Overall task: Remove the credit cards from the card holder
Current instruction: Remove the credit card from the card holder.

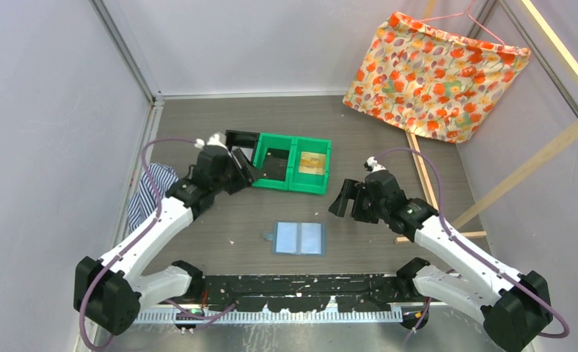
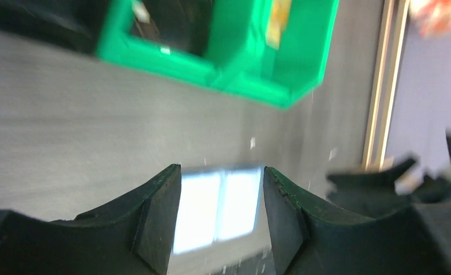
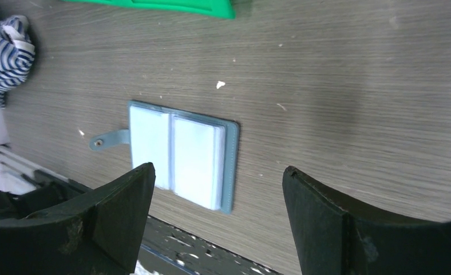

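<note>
Lying open and flat on the table (image 1: 220, 220), the card holder (image 1: 298, 238) was seen near the front edge, apart from the green bins (image 1: 293, 183). The left gripper (image 2: 222, 183) and right gripper (image 3: 217, 183) were spread wide, with nothing grasped.

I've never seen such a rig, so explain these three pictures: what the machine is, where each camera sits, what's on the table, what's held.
The machine is two robot arms bolted at the near edge of a table, each ending in a two-finger gripper. The wide picture comes from a camera above and behind them. The other two come from cameras on the wrists, the left one first, then the right. On the table lie an open blue card holder, a green bin and a striped cloth. The left gripper and the right gripper are both open and hold nothing.
</note>
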Robot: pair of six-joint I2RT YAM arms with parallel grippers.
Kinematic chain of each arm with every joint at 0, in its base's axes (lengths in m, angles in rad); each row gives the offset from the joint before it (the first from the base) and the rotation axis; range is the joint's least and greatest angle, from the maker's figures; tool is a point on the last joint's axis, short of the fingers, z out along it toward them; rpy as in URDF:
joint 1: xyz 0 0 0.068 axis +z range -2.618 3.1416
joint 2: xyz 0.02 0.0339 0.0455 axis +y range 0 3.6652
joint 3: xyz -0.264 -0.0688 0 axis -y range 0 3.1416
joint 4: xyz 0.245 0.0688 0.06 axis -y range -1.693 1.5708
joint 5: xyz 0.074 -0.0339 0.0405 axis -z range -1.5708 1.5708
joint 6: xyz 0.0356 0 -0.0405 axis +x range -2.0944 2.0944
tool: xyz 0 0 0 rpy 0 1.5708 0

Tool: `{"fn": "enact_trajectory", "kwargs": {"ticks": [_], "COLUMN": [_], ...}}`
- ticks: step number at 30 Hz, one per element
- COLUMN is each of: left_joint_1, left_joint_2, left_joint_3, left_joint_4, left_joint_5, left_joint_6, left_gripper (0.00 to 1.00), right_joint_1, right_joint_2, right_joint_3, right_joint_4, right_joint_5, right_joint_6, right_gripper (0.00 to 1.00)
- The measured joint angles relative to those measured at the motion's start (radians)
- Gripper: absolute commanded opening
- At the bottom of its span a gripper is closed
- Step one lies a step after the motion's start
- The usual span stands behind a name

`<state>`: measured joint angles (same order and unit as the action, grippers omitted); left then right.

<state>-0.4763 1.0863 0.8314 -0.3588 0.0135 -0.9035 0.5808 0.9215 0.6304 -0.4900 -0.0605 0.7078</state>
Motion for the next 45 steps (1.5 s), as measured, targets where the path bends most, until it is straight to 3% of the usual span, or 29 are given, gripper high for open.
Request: {"fn": "enact_trajectory", "kwargs": {"ticks": [6,11,16,23,31,40,45], "left_joint_1": [-0.214,-0.283,-0.296,-0.296,-0.295,-0.295,-0.295], "left_joint_2": [0.021,0.112,0.124,0.190,0.248,0.249,0.247], "left_joint_3": [-0.088,-0.126,-0.267,-0.340,-0.349,-0.357,-0.358], "left_joint_4": [0.011,0.057,0.123,0.193,0.327,0.348,0.348], "left_joint_5": [0.148,0.210,0.221,0.196,0.227,0.230,0.232], "left_joint_6": [-0.036,-0.069,-0.113,-0.166,-0.199,-0.203,-0.202], "left_gripper": [0.52,0.49,0.48,0.48,0.47,0.47,0.47], "right_joint_1": [0.029,0.076,0.107,0.129,0.140,0.152,0.173], "right_joint_2": [0.097,0.132,0.159,0.240,0.321,0.335,0.332], "right_joint_3": [-0.200,-0.250,-0.254,-0.254,-0.245,-0.243,-0.236], "right_joint_4": [0.222,0.348,0.456,0.542,0.605,0.624,0.624], "right_joint_5": [-0.099,-0.130,-0.161,-0.192,-0.228,-0.239,-0.245], "right_joint_6": [0.172,0.263,0.306,0.323,0.335,0.338,0.329], "right_gripper": [0.73,0.60,0.63,0.63,0.63,0.60,0.64]}}
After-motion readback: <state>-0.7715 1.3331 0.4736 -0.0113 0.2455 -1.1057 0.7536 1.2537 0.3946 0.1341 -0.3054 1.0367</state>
